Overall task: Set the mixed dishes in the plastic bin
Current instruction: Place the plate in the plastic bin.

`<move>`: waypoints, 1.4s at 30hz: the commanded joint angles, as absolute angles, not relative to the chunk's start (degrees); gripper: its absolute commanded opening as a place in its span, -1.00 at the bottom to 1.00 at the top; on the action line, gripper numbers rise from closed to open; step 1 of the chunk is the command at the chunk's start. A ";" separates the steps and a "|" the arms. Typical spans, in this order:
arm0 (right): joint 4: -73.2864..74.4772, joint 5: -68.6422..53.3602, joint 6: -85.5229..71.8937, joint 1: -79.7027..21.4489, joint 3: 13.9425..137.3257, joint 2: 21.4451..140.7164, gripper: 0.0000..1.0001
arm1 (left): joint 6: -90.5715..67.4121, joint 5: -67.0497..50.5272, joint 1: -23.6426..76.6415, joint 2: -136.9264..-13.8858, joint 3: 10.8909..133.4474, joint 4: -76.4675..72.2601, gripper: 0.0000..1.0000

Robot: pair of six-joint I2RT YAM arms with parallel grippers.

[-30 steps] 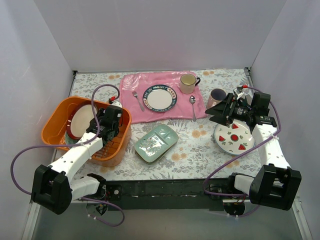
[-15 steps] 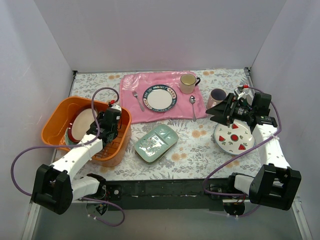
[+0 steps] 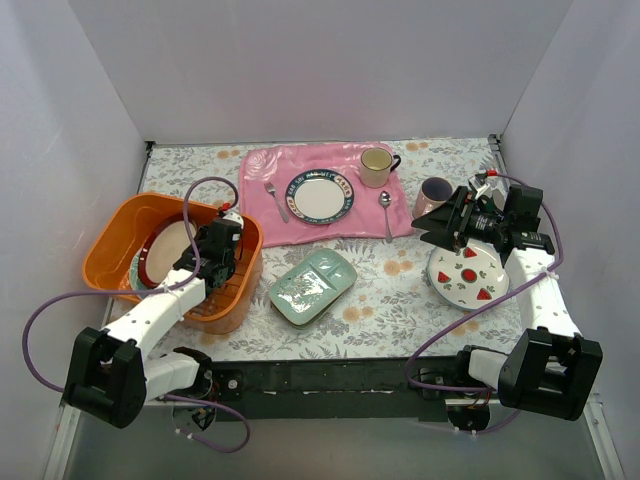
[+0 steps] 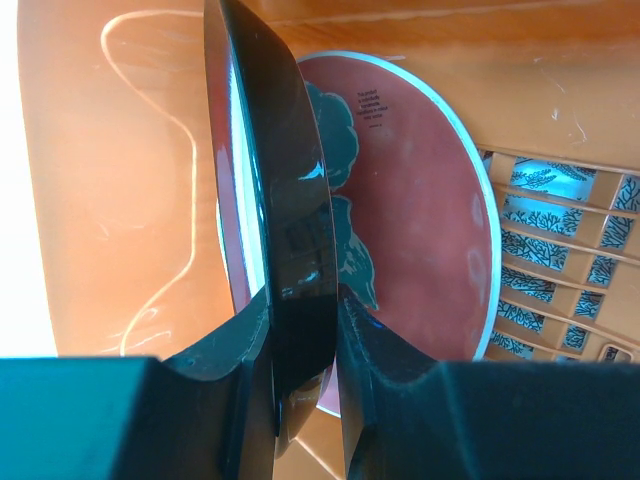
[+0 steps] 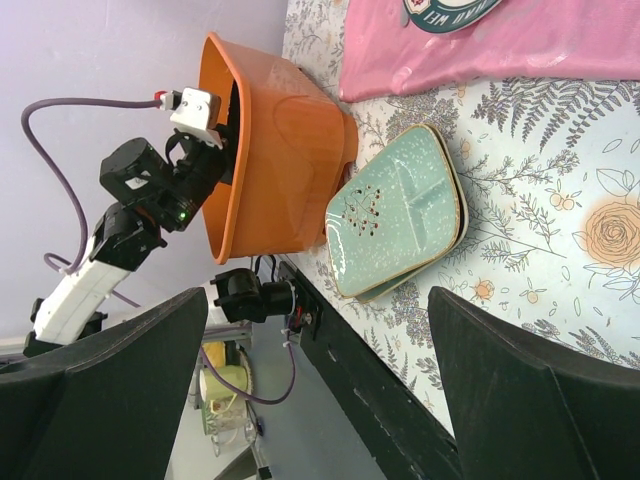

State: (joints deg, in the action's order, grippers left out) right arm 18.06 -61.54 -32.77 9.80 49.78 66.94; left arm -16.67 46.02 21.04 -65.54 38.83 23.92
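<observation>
My left gripper (image 3: 207, 250) is inside the orange plastic bin (image 3: 108, 238), shut on the rim of the maroon-rimmed cream plate (image 3: 165, 248), which leans tilted in the bin. In the left wrist view my gripper (image 4: 300, 330) clamps the dark rim (image 4: 280, 200) over the red plate with the teal flower (image 4: 410, 220) on the slotted bin floor (image 4: 555, 215). My right gripper (image 3: 432, 222) is open and empty, hovering by the pink mug (image 3: 434, 192) and above the watermelon plate (image 3: 468, 276). The pale green tray (image 3: 313, 286) lies mid-table and also shows in the right wrist view (image 5: 400, 215). The dark green mug is out of view.
A pink cloth mat (image 3: 270, 165) at the back holds a blue-rimmed white plate (image 3: 321, 195), a fork (image 3: 274, 199), a spoon (image 3: 386, 210) and a cream-yellow mug (image 3: 377, 166). Grey walls close off the left, back and right.
My left gripper has lowered the maroon-rimmed plate deeper into the bin, and it tilts flatter now. The right arm has not moved.
</observation>
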 commanded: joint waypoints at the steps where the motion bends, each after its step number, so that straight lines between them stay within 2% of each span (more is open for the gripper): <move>1: 18.11 -63.02 -31.99 10.37 49.48 66.88 0.97 | -14.94 50.80 20.39 -64.86 39.11 19.60 -1.00; 26: 18.28 -63.28 -31.90 10.72 49.57 67.24 0.97 | -14.77 50.01 20.21 -66.80 38.67 18.72 -1.00; 37: 18.19 -63.37 -31.90 10.90 49.48 67.41 0.97 | -14.68 49.22 20.13 -67.15 38.23 18.55 -0.77; 42: 18.02 -63.37 -31.91 10.90 49.48 67.67 0.97 | -14.77 48.96 20.13 -67.41 37.44 18.63 -0.51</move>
State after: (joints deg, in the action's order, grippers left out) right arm 18.17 -61.89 -32.75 10.50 49.76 67.26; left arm -15.81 45.58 20.60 -68.07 37.82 21.98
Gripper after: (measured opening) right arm 0.984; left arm 0.229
